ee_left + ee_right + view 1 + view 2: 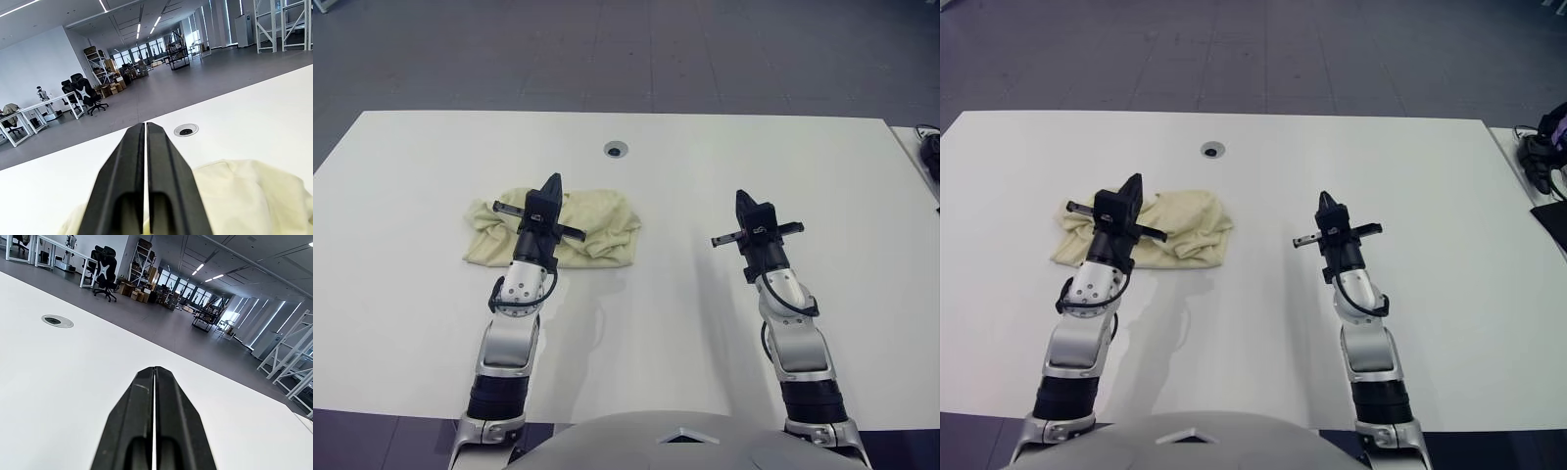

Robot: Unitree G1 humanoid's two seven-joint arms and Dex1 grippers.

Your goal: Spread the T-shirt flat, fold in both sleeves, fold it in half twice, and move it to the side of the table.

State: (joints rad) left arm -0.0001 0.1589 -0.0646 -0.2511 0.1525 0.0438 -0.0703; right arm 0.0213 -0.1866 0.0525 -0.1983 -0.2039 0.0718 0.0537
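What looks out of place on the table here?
Only the T-shirt: it lies bunched and wrinkled on the table's left side, below the shut left claw, not spread flat. Nothing looks spilled or damaged.

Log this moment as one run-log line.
T-shirt: crumpled, unfolded, table's left half | left gripper: shut, over T-shirt | right gripper: shut, over table | stage: spreading not yet done

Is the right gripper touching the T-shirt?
Apart. In the left eye view, bare white table lies between the right gripper and the T-shirt.
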